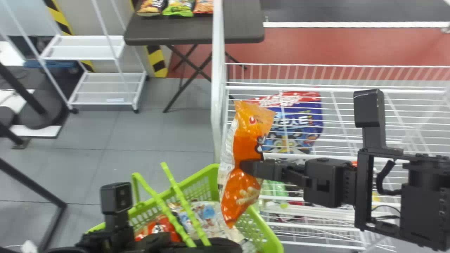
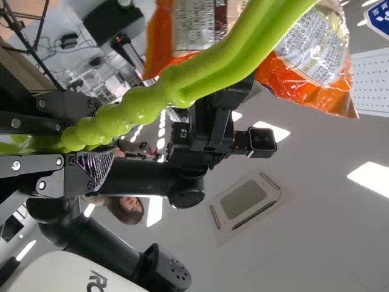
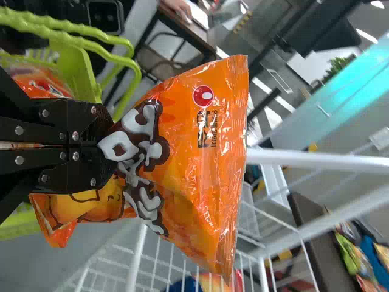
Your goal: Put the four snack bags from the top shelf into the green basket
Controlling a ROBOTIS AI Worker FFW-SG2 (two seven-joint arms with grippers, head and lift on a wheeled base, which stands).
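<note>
My right gripper point(image 1: 252, 168) is shut on the middle of an orange snack bag point(image 1: 248, 140), which hangs over the green basket's point(image 1: 262, 230) right rim, beside the white rack. In the right wrist view the right gripper point(image 3: 100, 145) pinches the orange bag point(image 3: 194, 152). At the bottom, my left gripper point(image 1: 154, 242) is by the basket's handles; in the left wrist view the left gripper point(image 2: 82, 145) is clamped on the green handle point(image 2: 146, 106). Inside the basket lie a red bag point(image 1: 160, 226) and a pale bag point(image 1: 211, 214). A red and blue bag point(image 1: 299, 123) is on the rack.
The white wire rack point(image 1: 337, 140) spans the right side, its post point(image 1: 217, 88) close to the held bag. Farther back stands a dark table point(image 1: 168, 31) with several bags. A white shelf cart point(image 1: 84, 47) is at the back left.
</note>
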